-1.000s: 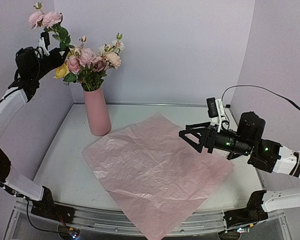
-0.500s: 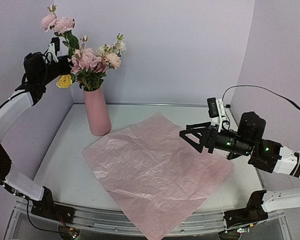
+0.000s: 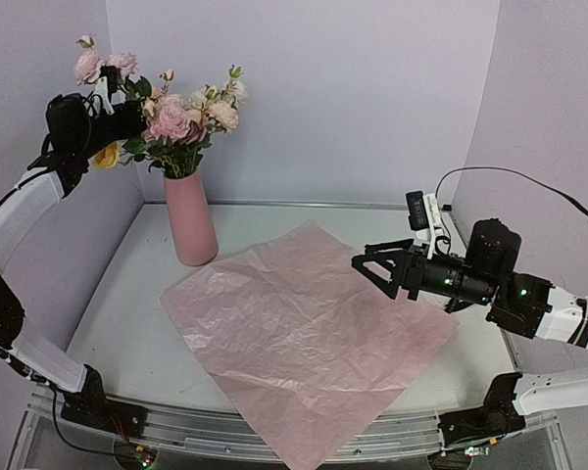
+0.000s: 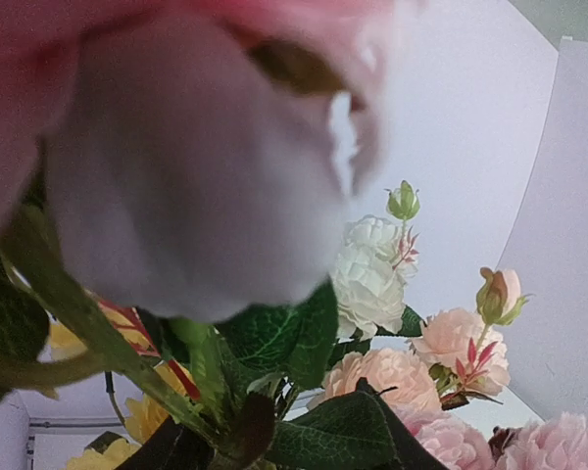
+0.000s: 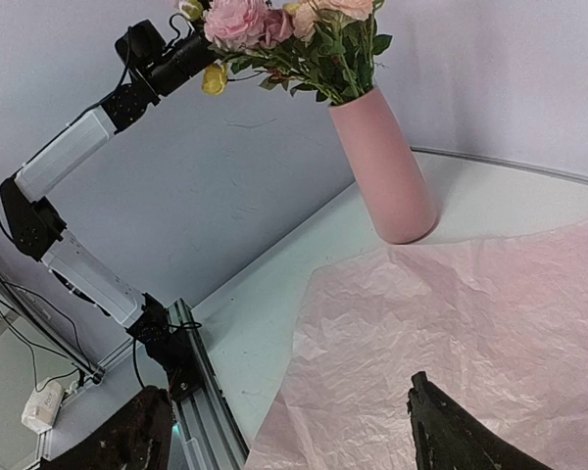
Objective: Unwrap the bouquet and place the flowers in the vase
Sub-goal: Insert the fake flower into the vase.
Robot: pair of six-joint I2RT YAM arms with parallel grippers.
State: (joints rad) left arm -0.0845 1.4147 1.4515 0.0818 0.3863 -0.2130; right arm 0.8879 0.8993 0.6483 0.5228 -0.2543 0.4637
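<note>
The pink vase (image 3: pixel 191 223) stands at the back left of the table, with flowers (image 3: pixel 188 119) of pink and cream in it. My left gripper (image 3: pixel 125 110) is high up beside that bunch, around a stem with pink blooms (image 3: pixel 103 67) and a yellow bloom (image 3: pixel 106 157). How its jaws stand is hidden by leaves. A blurred pink bloom (image 4: pixel 176 147) fills much of the left wrist view, with cream and peach flowers (image 4: pixel 372 284) behind it. My right gripper (image 3: pixel 377 269) hovers open and empty over the right side of the wrapping paper. The bouquet is unwrapped.
The crinkled pink paper sheet (image 3: pixel 304 333) lies flat across the middle of the table, its near corner reaching the front rail (image 3: pixel 225 431). Lilac walls close in the back and both sides. The vase (image 5: pixel 387 171) stands just off the sheet's far left corner.
My left arm has carried the stem with the pink blooms right and then down, closer to the bunch in the vase. The right arm and the paper have not moved.
</note>
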